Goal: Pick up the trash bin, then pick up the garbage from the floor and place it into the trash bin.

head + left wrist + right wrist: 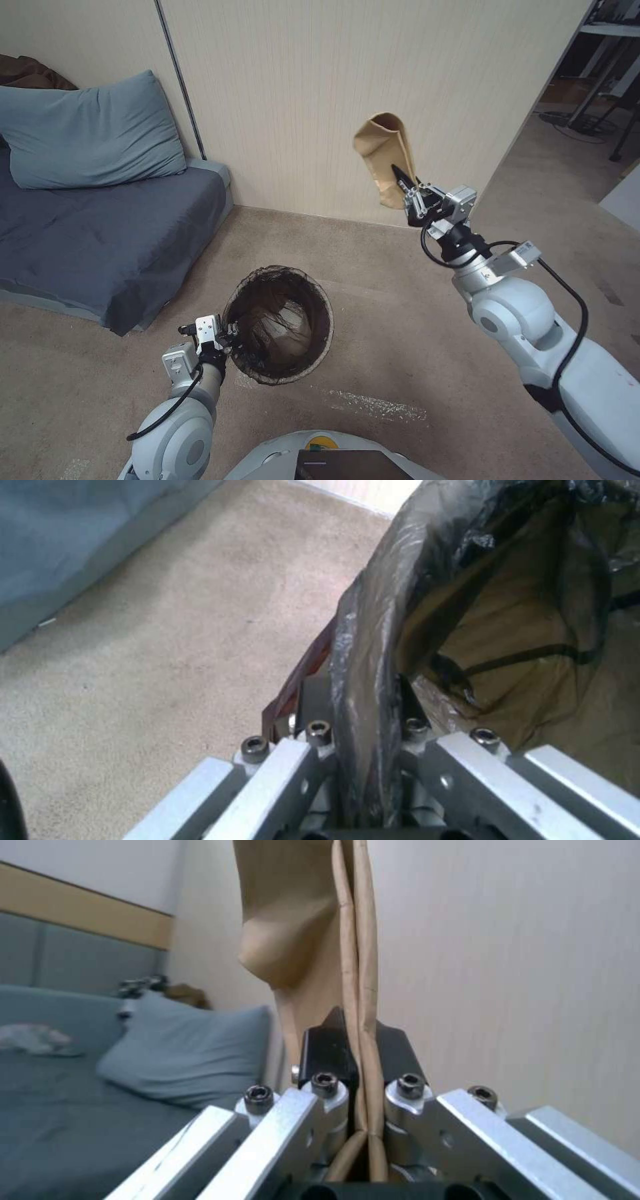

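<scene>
Two tools clamped — left tool (230, 331) on trash bin (280, 325) rim; right tool (408, 190) on tan paper (385, 157), long axis upright.

Beige carpet (400, 320) fills the lower frame, with a pale scuff streak (377, 403) at lower centre. At left a grey couch (100, 233) sits on it, a blue pillow (87, 130) on top. The bin (280, 325) at centre may rest on the carpet; its base is hidden.
</scene>
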You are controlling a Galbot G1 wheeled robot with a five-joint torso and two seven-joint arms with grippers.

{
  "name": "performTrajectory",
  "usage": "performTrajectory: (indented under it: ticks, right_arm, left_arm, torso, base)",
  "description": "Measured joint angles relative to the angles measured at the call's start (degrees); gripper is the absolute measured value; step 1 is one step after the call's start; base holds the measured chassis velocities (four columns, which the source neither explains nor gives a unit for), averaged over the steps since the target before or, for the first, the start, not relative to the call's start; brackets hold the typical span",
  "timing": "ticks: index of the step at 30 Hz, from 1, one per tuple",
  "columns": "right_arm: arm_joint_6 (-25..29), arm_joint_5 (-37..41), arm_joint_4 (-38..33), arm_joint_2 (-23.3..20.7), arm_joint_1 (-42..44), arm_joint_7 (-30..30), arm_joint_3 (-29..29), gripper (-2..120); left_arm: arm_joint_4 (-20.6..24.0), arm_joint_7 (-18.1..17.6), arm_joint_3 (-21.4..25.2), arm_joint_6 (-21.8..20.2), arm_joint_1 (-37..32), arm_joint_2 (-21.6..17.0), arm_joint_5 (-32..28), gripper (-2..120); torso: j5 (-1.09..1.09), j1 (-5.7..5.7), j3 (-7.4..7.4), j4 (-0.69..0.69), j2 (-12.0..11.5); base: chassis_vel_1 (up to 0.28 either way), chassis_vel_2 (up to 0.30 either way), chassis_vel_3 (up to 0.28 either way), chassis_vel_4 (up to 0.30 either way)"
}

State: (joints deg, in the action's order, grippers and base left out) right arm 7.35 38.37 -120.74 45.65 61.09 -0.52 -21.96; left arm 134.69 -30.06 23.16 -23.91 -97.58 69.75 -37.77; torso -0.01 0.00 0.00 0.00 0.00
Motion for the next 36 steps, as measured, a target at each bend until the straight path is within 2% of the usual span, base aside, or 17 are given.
performTrajectory:
  ticks: [9,12,16,19,20,23,27,30,31,33,34,36]
  right_arm:
    - [0.5,2.6,-8.3,-3.8,2.6,4.3,-0.5,0]
    - [0.7,2.9,-12.1,-7.3,3.8,6.7,3.0,0]
    - [0.8,2.9,-12.5,-8.1,3.9,7.1,4.0,0]
    - [1.3,2.3,-13.2,-11.0,3.0,8.2,9.2,0]
    - [1.3,2.3,-13.2,-11.0,3.0,8.2,9.2,0]
    - [1.9,1.0,-12.8,-12.6,0.7,8.7,16.0,0]
    - [2.0,0.1,-12.3,-12.6,-0.1,9.0,18.9,0]
    - [2.2,-1.9,-10.1,-10.7,-2.4,9.2,26.0,0]
    - [2.2,-1.9,-10.1,-10.7,-2.4,9.2,26.0,0]
    - [2.4,-3.4,-7.5,-8.6,-4.8,9.2,31.6,0]
    - [2.4,-3.4,-7.5,-8.6,-4.8,9.2,31.6,0]
    - [2.9,-4.7,-3.8,-6.1,-6.5,9.0,35.7,0]
  left_arm:
    - [-0.1,0.1,-0.5,-0.6,0.7,-0.7,-0.3,0]
    - [-0.1,0.1,-1.0,-1.0,1.3,-1.2,-0.4,0]
    - [-0.1,0.1,-1.0,-1.1,1.4,-1.2,-0.4,0]
    - [-0.1,0.2,-1.2,-1.4,1.8,-1.4,-0.4,0]
    - [-0.1,0.2,-1.2,-1.4,1.8,-1.4,-0.4,0]
    - [-0.2,0.2,-1.5,-1.5,1.9,-1.1,-0.3,0]
    - [-0.2,0.2,-1.6,-1.5,2.0,-0.9,-0.3,0]
    - [-0.2,0.2,-1.5,-1.7,2.4,-0.7,-0.2,0]
    - [-0.2,0.2,-1.5,-1.7,2.4,-0.7,-0.2,0]
    - [-0.2,0.2,-1.4,-1.7,2.5,-0.7,-0.3,0]
    - [-0.2,0.2,-1.4,-1.7,2.5,-0.7,-0.3,0]
    - [-0.2,0.2,-1.2,-1.7,2.5,-0.7,-0.3,0]
  torso:
    - [0.01,0.0,0.0,0.0,0.0]
    - [0.01,0.0,0.0,0.0,0.0]
    - [0.0,0.0,0.0,0.0,0.0]
    - [0.01,0.0,0.0,0.0,0.0]
    - [0.01,0.0,0.0,0.0,0.0]
    - [0.01,0.0,0.0,0.01,0.0]
    - [0.01,0.0,0.0,0.0,0.0]
    - [0.0,0.0,0.0,0.0,0.0]
    - [0.0,0.0,0.0,0.0,0.0]
    - [0.0,0.0,0.0,0.0,0.0]
    - [0.0,0.0,0.0,0.0,0.0]
    - [0.0,0.0,0.0,0.0,0.0]
  base:
    - [0.0,0.0,0.0,0.0]
    - [0.0,0.0,0.0,0.0]
    - [0.0,0.0,0.0,0.0]
    - [0.0,0.0,0.0,0.0]
    - [0.0,0.0,0.0,0.0]
    - [0.0,0.0,0.0,0.0]
    - [0.0,0.0,0.0,0.0]
    - [0.0,0.0,0.0,0.0]
    - [0.0,0.0,0.0,0.0]
    - [0.0,0.0,0.0,0.0]
    - [0.0,0.0,0.0,0.0]
    - [0.0,0.0,0.0,0.0]
